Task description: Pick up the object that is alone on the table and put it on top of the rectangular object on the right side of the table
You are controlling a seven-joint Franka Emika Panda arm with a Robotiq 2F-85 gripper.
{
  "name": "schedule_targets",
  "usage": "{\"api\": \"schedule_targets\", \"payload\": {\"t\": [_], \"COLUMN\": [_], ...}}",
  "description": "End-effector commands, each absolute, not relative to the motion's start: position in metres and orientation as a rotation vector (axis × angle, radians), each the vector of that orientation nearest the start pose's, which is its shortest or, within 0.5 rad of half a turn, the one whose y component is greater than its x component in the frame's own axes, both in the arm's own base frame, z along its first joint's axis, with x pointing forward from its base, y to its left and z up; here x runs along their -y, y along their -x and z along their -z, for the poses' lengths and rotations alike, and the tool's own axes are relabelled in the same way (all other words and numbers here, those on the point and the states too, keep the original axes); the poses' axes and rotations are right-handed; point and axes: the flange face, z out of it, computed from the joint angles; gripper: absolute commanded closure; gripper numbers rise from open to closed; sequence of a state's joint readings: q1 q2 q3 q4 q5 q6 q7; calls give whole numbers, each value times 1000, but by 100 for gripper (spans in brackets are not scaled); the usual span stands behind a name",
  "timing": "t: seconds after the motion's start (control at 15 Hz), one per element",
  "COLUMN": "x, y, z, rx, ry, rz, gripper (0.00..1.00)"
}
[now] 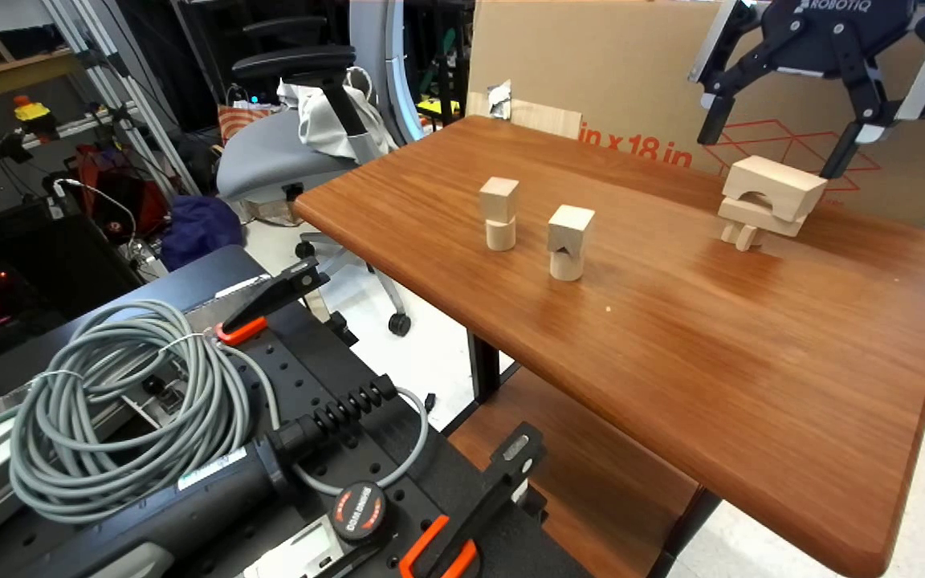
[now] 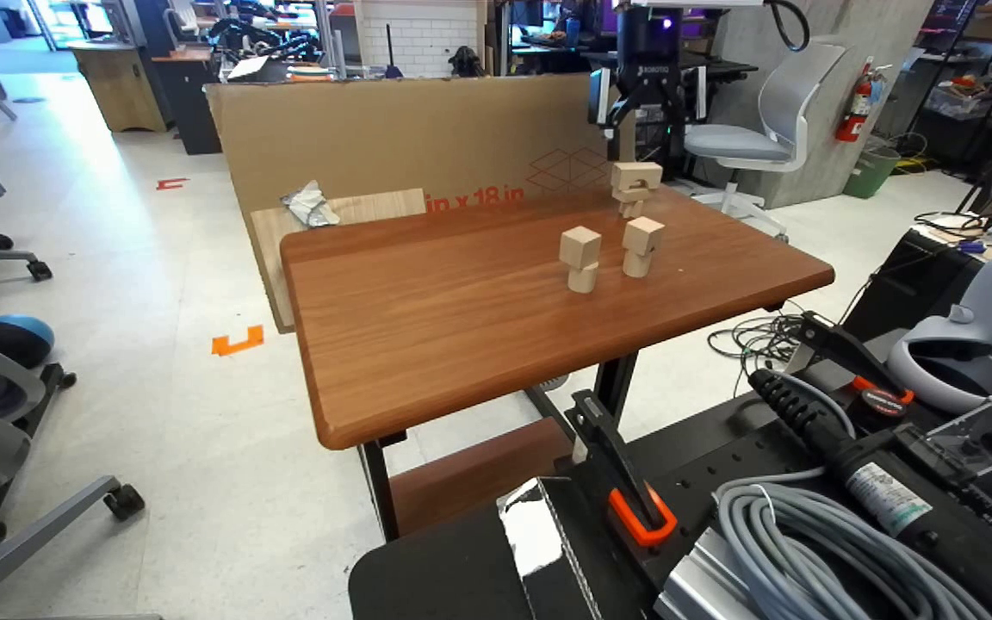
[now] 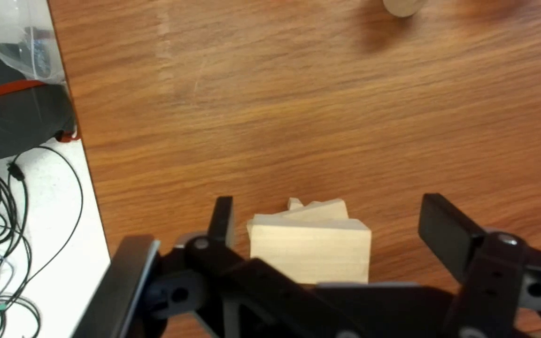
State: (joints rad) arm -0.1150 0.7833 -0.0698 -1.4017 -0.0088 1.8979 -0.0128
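The small squat wooden block [image 1: 776, 181], with an arch cut in its underside, rests flat side up on the pale slab [image 1: 755, 215]. It is turned at an angle to the slab, which stands on short pieces on the table [image 1: 711, 361]. The block [image 2: 636, 175] and slab [image 2: 631, 195] also show in an exterior view. In the wrist view the block [image 3: 310, 249] covers most of the slab [image 3: 322, 212]. My gripper [image 1: 776, 136] is open and empty above the block; in the wrist view its fingers [image 3: 334, 223] stand apart on either side of the block, not touching it.
Two small stacks, each a block on a round piece, stand on the table [image 1: 500, 210] [image 1: 569, 241]. A large cardboard sheet [image 2: 410, 129] stands behind the table's far edge. Clamps and a coiled grey cable [image 1: 133, 409] lie on a black bench nearby.
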Motion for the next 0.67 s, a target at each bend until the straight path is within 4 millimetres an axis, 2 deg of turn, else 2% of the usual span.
{"api": "schedule_targets", "payload": {"t": [0.0,0.2,0.4,0.47,0.53,0.6], "x": [107,98,93,94,95,95], "y": [-657,-641,-628,-626,-640,-636], "z": [-256,-273,-275,-275,-270,-270], "rx": [-36,118,132,76,93,91], "ry": [3182,3213,3208,3197,3203,3202], "rz": [-354,-260,-234,-208,-257,-252], "gripper": [0,0,0,0,0,0]}}
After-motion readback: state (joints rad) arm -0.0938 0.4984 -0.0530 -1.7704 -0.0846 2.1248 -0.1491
